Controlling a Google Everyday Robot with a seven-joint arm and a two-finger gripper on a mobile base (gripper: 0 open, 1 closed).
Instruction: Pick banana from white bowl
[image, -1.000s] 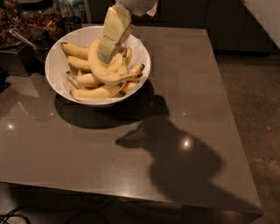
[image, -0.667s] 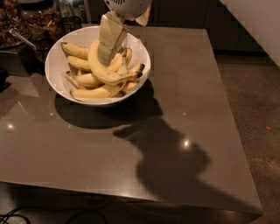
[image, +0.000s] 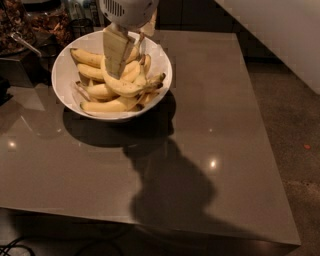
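The white bowl (image: 64, 70) stands on the far left part of the grey table and holds a pile of several yellow bananas. One curved banana (image: 126, 88) lies on top of the pile, its dark tip pointing right. My gripper (image: 119, 66) reaches down from the white wrist at the top edge, above the bowl. Its pale lower end hovers above the left part of that top banana and hides part of the pile behind it.
The grey table (image: 210, 150) stretches to the right and front of the bowl, with the arm's dark shadow across it. Dark containers with snacks (image: 45, 22) stand behind and left of the bowl. The floor shows at the right.
My gripper and its wrist have shifted left and a little lower, still above the bowl. The bananas and the bowl have not visibly moved.
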